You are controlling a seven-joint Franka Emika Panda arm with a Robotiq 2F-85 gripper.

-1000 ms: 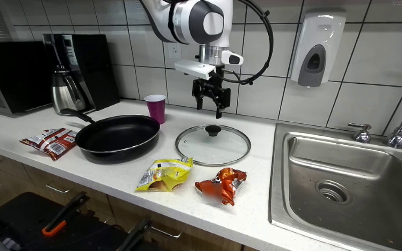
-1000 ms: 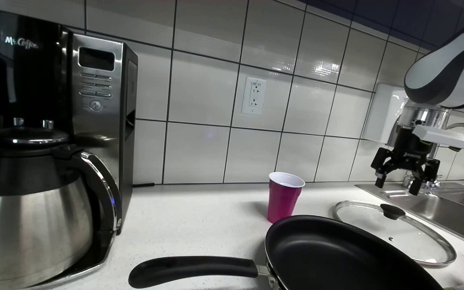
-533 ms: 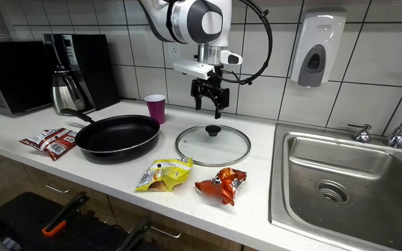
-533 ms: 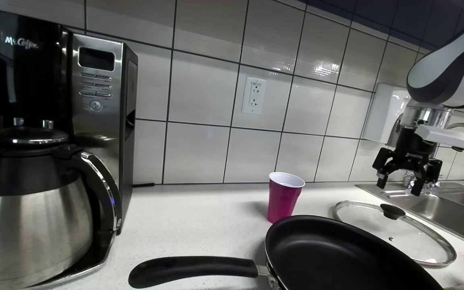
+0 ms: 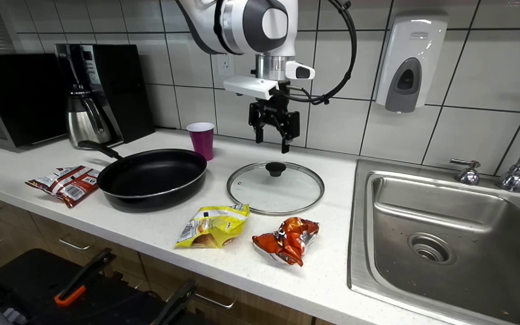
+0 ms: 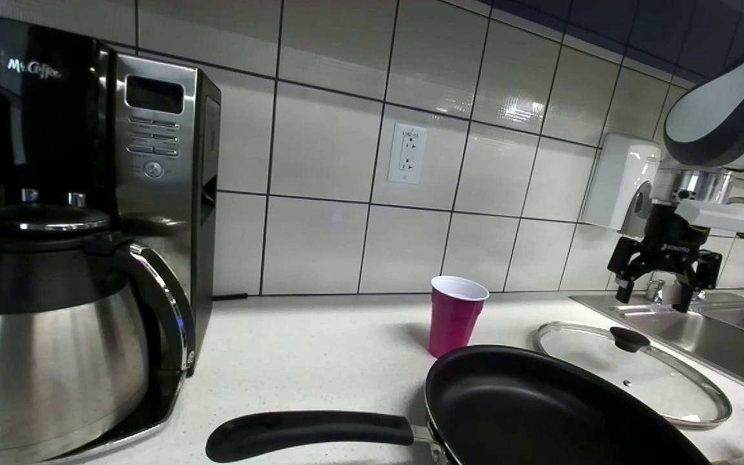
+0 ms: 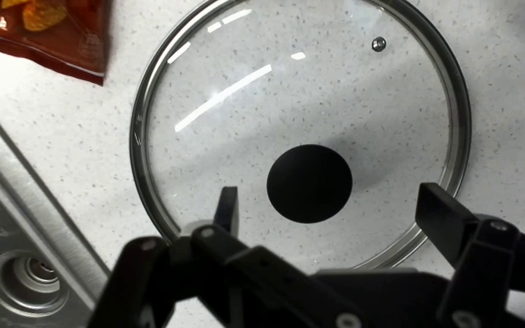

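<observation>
The glass lid (image 5: 277, 192) is not yet grasped, as the tool (image 5: 272, 143) hangs with jaws apart and empty over the black knob (image 5: 275, 169), and below, the lid lies flat on the counter (image 5: 332, 253) between frying pan (image 5: 151, 174) and sink (image 5: 361, 225), so handling looks barely begun.

- Here goes the black two-fingered gripper (image 6: 653, 298), sliding toward three o'clock in an exterior view, further now than half a second ago!
- The white-and-grey jointed robot arm (image 6: 714, 116) swings with it, three o'clock as well.
- That uncovers more of the glossy white wall-mounted soap dispenser (image 6: 620, 184), its grey front peeking out.
- And in an exterior view the looped black cable (image 5: 352, 45) has lifted toward one o'clock!
</observation>
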